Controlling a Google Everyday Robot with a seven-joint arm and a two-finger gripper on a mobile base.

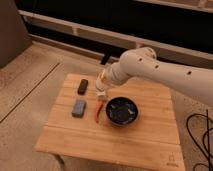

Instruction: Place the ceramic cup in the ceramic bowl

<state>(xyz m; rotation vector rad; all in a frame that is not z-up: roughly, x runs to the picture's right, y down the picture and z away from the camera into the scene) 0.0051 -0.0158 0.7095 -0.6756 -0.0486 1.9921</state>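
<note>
5 items on the wooden table (125, 145), left to right. A flat grey-blue block (78, 107) lies near the left edge. Just beyond it, on the far side, lies a small dark block (83, 86); the 2 are apart. A thin red item (98, 113) lies close beside the bowl's left rim; can't tell whether they touch.

The ceramic cup (102, 93) is a small pale cream piece standing on the table, between the dark block and the bowl and well outside the bowl. Its top is partly hidden by the gripper.

The gripper (103, 84) is above the table, pointing down, jaws spread wide. Can't tell if they touch the cup.

The ceramic bowl (122, 111), black and glossy, sits right of centre with nothing in it. The white arm (150, 67) reaches in from the right. 1 black cable (200, 137) is on the floor at far right.
</note>
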